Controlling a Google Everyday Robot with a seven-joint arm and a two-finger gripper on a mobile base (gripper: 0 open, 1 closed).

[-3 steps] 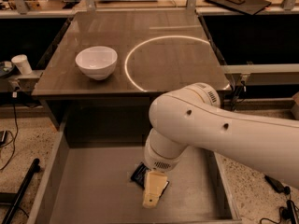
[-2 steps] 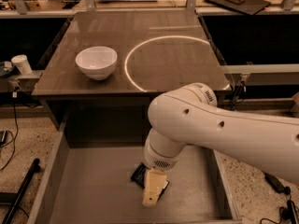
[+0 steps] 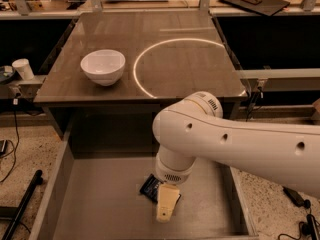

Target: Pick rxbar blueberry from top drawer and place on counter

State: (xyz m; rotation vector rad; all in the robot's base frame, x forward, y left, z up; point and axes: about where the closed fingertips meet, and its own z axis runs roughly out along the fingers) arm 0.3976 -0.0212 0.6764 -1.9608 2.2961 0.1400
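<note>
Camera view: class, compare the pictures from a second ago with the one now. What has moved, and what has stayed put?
Only the arm has moved, the gripper slightly lower. The gripper hangs low inside the top drawer, right over the near end of the rxbar blueberry. The bar lies in the same spot on the drawer floor, and the white bowl stays on the counter.

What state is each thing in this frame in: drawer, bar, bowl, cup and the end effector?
top drawer: pulled open, bar inside.
rxbar blueberry: lying flat on the drawer floor, partly hidden by the end effector.
end effector: lowered into the drawer, over the bar; grasp not visible.
bowl: upright on the counter, looks empty.
counter: bears only the bowl.
cup: upright, left of the counter.
</note>
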